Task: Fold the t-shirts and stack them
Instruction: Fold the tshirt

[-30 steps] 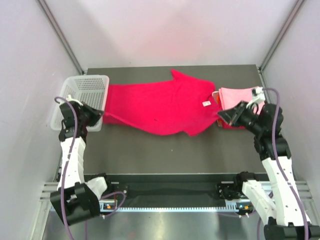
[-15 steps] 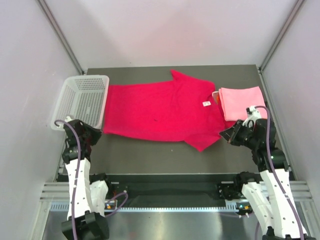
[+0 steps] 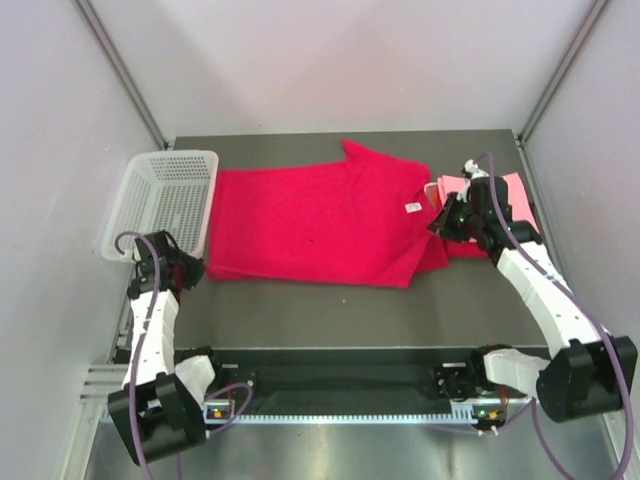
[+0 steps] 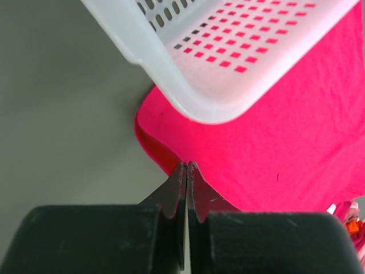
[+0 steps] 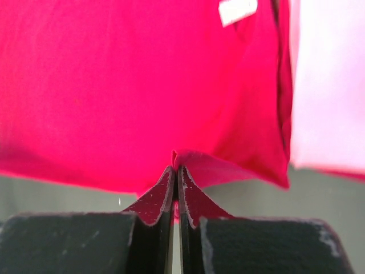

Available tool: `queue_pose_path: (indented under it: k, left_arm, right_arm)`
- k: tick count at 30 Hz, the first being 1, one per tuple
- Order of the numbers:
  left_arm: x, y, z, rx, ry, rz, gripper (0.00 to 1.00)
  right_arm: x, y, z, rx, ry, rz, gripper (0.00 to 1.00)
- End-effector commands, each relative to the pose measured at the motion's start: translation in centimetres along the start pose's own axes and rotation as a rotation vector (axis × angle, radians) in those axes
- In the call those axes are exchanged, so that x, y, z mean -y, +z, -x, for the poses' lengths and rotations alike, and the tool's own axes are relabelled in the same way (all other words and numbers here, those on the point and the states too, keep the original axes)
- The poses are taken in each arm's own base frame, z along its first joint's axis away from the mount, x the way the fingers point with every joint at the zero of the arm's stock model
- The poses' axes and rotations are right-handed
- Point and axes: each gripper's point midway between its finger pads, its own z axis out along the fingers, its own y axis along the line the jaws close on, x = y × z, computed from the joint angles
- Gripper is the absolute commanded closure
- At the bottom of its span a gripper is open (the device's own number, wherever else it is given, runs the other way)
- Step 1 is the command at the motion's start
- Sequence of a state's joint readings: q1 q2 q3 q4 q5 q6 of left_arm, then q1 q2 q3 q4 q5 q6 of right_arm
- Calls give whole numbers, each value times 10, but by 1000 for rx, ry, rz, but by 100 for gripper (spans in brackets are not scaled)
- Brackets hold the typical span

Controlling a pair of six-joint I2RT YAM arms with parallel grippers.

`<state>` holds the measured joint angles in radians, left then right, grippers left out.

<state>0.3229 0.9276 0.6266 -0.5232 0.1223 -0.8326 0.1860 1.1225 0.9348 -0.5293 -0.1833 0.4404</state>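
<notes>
A crimson-magenta t-shirt [image 3: 320,215] lies spread flat across the dark table, its collar towards the right. My left gripper [image 3: 187,268] is shut at the shirt's near-left hem corner; in the left wrist view its tips [image 4: 187,166] pinch the cloth edge [image 4: 285,131]. My right gripper [image 3: 440,222] is shut on the near sleeve, which is doubled over by the collar; in the right wrist view cloth [image 5: 142,85] bunches between the tips [image 5: 175,169]. A folded light pink t-shirt [image 3: 512,192] lies at the right, partly hidden by my right arm, with a red edge under it.
A white perforated basket [image 3: 165,200] stands at the far left, its near corner overhanging the shirt's hem [image 4: 188,85]. A white label [image 3: 410,208] shows at the collar. Grey walls close in the table on the left, right and back.
My right gripper has come down by the collar, shifting a little sideways. My left gripper drew the hem corner nearer, and is still moving.
</notes>
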Motion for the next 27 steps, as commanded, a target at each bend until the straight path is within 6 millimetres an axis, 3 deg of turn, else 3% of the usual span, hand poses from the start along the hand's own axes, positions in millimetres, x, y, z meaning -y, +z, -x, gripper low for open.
queue_pose_path:
  k: [1, 4, 13, 19, 27]
  left_arm:
    - [24, -1, 30, 93, -41, -59, 100]
    - [30, 2, 32, 93, -56, -76, 100]
    - [53, 11, 49, 106, -95, -123, 100]
    - [64, 29, 58, 92, -134, -138, 100]
    - [72, 46, 58, 31, -133, -128, 100]
  right_arm:
    - [-10, 7, 53, 136, -37, -23, 100]
    - [-18, 14, 76, 154, -55, -23, 100]
    - [-22, 45, 106, 123, -83, -48, 100]
    - [-22, 67, 123, 108, -75, -60, 100]
    - [-30, 80, 150, 118, -74, -59, 100]
